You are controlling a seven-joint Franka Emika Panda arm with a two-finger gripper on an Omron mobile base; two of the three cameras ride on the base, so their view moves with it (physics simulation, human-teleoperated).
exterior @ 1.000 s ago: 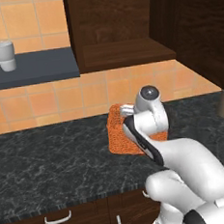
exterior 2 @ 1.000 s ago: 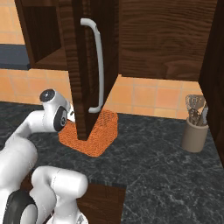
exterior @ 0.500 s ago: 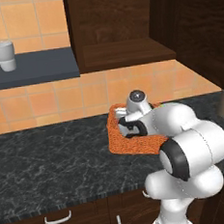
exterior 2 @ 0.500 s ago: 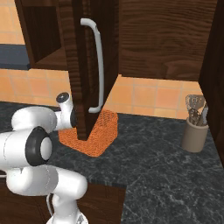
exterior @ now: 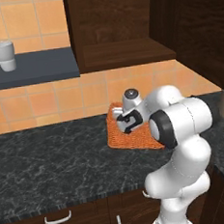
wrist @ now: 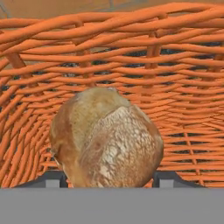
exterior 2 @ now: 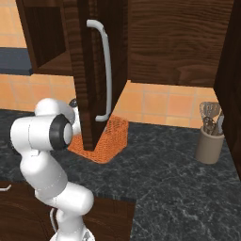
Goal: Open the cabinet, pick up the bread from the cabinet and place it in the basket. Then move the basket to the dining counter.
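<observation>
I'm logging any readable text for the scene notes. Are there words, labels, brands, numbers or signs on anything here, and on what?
None: no text shows in any view.
The white cup, the utensil holder, the basket, the bread and the cabinet door all bear no lettering.

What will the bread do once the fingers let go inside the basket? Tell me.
The bread is rounded, so it may roll a little, though the woven walls of the basket should stop it. Its floury crust looks rough, so it probably won't slip between the gripper fingertips. It looks light for its size.
</observation>
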